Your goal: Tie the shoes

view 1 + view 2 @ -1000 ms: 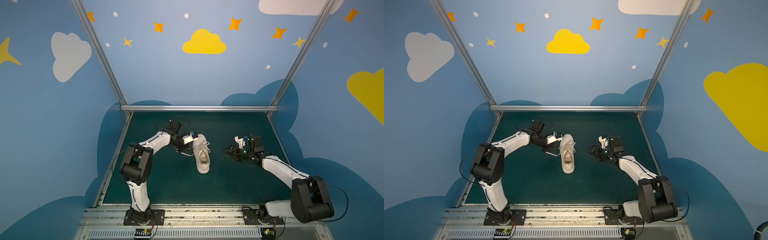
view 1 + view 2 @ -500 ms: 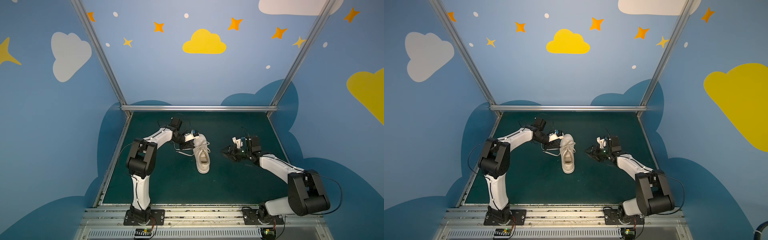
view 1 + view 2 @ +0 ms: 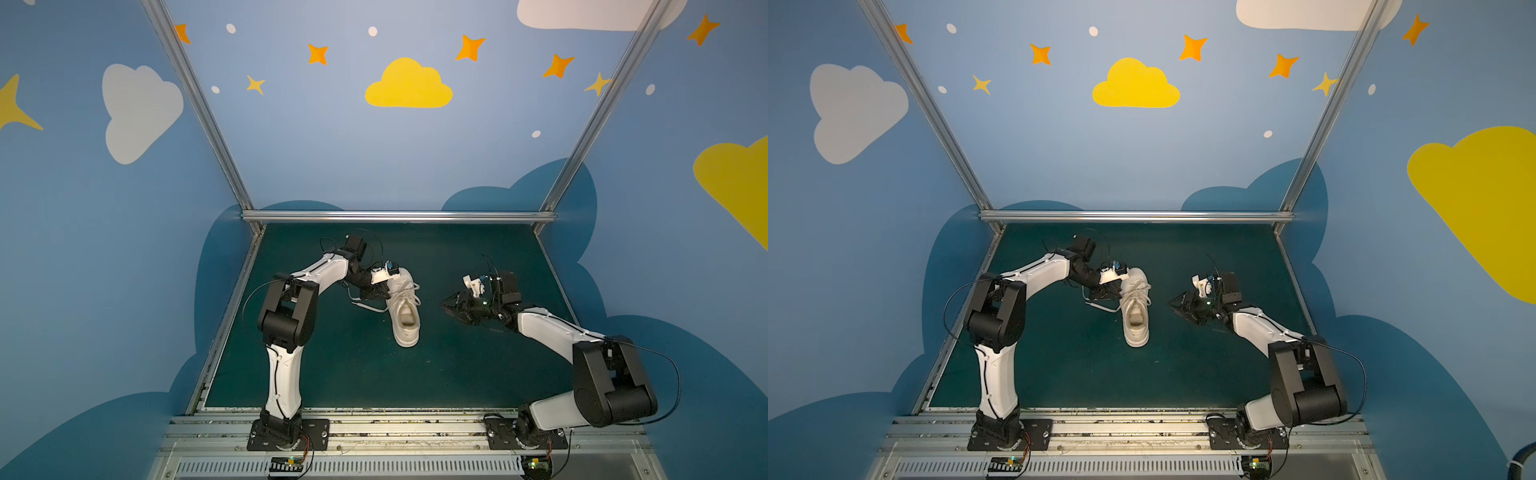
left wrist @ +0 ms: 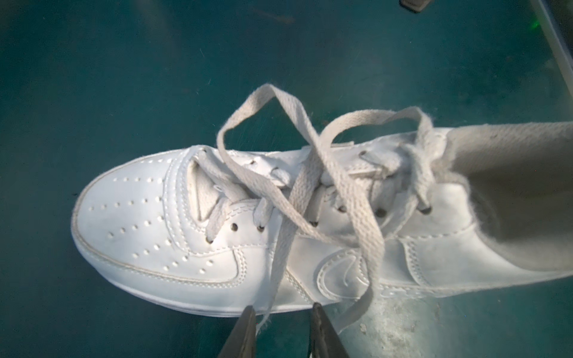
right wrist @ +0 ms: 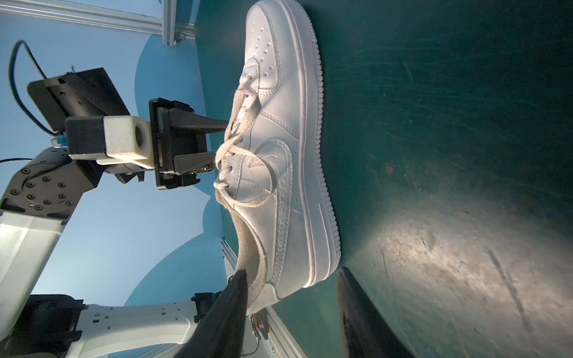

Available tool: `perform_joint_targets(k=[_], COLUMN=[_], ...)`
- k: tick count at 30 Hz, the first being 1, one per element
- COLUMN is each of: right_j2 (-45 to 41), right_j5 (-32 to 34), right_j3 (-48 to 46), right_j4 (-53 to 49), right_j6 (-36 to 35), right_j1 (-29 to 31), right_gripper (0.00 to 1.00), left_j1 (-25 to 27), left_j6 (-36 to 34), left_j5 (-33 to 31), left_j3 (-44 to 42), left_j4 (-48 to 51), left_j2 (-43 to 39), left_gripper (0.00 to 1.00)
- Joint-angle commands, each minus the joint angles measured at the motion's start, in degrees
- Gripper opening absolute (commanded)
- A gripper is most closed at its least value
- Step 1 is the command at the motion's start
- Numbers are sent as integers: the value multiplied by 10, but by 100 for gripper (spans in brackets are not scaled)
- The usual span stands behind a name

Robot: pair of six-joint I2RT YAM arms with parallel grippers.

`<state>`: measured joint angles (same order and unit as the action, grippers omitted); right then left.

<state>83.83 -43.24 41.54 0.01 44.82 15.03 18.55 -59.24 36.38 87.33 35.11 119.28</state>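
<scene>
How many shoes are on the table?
1: the white sneaker stands in the middle of the table, beside the left gripper. No second shoe shows.

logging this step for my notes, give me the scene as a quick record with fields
shoe: white, upright on green mat, toe toward back wall
laces: loose, no bow
left fingers: open, either side of one lace, beside shoe
right fingers: open, empty, apart from shoe
</scene>
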Motion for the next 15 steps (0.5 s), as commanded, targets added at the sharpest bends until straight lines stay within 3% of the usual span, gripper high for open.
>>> perform_joint_targets(k=[1,8,12,15], right_j2=[7,9,15,28], right_j5=[-13,-16,-19,-25], right_j3=[10,9,10,9], right_j4=[11,11,19,35], right_j6=[3,2,3,11], right_j1=[4,7,9,13], right_gripper=[47,47,46,46], left_j1=[4,11,12,11], left_j6=[-15,-22,-20,-15], left_j5=[-4,-16,-18,-19], left_j3=[17,33,35,31], left_j4=[23,39,40,36], left_j2=[13,25,26,18], left_gripper=[30,24,9,4])
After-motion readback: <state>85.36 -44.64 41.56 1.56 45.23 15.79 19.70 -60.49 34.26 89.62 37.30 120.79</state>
